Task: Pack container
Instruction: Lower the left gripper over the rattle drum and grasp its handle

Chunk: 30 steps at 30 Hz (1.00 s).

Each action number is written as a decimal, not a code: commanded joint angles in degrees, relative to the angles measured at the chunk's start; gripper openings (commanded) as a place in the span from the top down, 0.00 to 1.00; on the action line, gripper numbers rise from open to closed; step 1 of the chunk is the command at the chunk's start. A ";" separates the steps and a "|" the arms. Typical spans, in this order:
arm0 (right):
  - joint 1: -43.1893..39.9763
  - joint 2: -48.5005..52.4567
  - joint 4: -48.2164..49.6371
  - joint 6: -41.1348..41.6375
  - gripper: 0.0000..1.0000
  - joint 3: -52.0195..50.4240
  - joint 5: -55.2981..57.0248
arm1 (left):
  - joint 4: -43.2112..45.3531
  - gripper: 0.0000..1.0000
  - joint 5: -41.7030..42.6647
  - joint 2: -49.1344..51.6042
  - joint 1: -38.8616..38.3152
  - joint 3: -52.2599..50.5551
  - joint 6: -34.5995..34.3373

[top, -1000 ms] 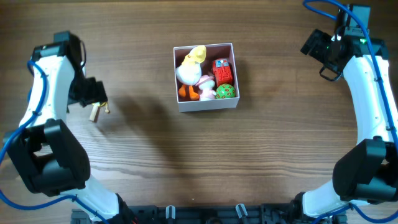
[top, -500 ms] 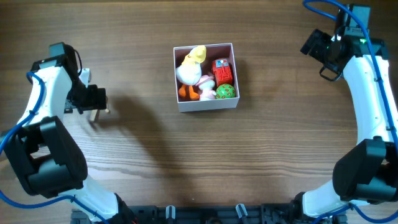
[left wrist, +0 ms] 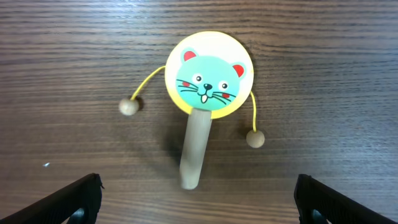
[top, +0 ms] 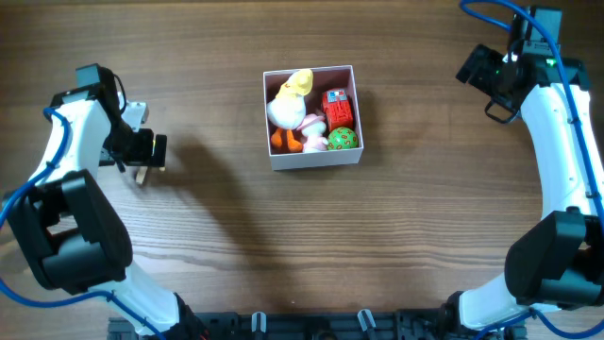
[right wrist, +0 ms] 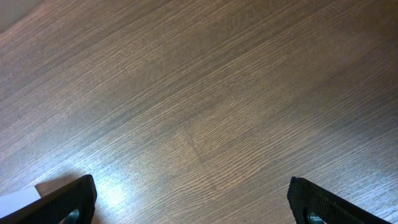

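Note:
The container (top: 272, 127), a small white-walled square box, stands at the table's upper middle. It holds a white and yellow duck (top: 288, 102), a red toy (top: 337, 106), a green ball (top: 343, 139) and a pink toy (top: 314, 132). A wooden rattle drum with a teal cat face (left wrist: 209, 76) lies flat on the table at the left, its handle (left wrist: 195, 152) pointing toward my left gripper (left wrist: 199, 205). That gripper (top: 143, 157) hovers over it, open, touching nothing. My right gripper (right wrist: 199, 208) is open over bare wood at the far right (top: 493, 90).
Two string beads (left wrist: 129, 106) (left wrist: 254, 138) lie either side of the drum. A white corner (right wrist: 17, 199) shows at the right wrist view's lower left; what it belongs to I cannot tell. Both arm bases stand at the table's near edge.
My left gripper has shifted slightly right and down over the rattle drum, and its jaws have widened a little. The right arm and the container have not moved.

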 commanded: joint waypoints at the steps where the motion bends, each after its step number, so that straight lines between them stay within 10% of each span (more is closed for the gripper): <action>1: 0.02 0.61 0.15 0.02 0.00 -0.02 -0.52 | 0.68 0.01 2.43 2.54 0.31 -0.66 1.42; 30: 0.02 0.61 0.15 0.04 0.00 -0.02 -0.52 | 3.82 0.12 5.40 4.76 2.29 -4.92 1.40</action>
